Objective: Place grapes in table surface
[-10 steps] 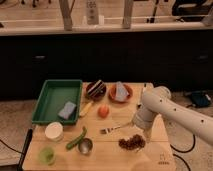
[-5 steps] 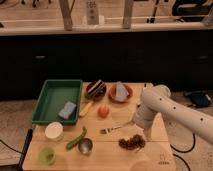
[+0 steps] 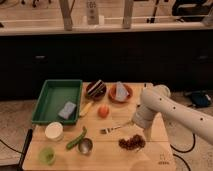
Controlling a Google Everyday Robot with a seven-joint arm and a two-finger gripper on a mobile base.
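At front right of tabletop (image 3: 150, 150): grapes (image 3: 132, 143), a dark reddish lumpy cluster, lay flat on the light wood, apart from every dish.
Gripper (image 3: 149, 138): hung just right of the grapes, low over the wood, at the end of the white arm (image 3: 165, 107); could not tell whether parted or closed, nor whether touching the bunch.
Arm: reached in from the right edge, elbow bulging above the tabletop's right side.
Fork (image 3: 114, 129): lay just up and left of the grapes, near but apart.
Orange-red fruit (image 3: 103, 111): sat mid-tabletop, behind the fork.
Green tray (image 3: 50, 100): occupied the back left, with a blue-grey sponge (image 3: 67, 110) in its front right corner.
Dark bowl (image 3: 96, 88): stood at the back centre, beside the tray.
Orange plate (image 3: 120, 92): stood right of the dark bowl, carrying a pale bluish item.
White cup (image 3: 54, 131): stood at front left, below the tray.
Green cup (image 3: 47, 154): stood at the front left corner.
Green pod-shaped vegetable (image 3: 76, 139): lay slanted between white cup and metal cup (image 3: 85, 146).
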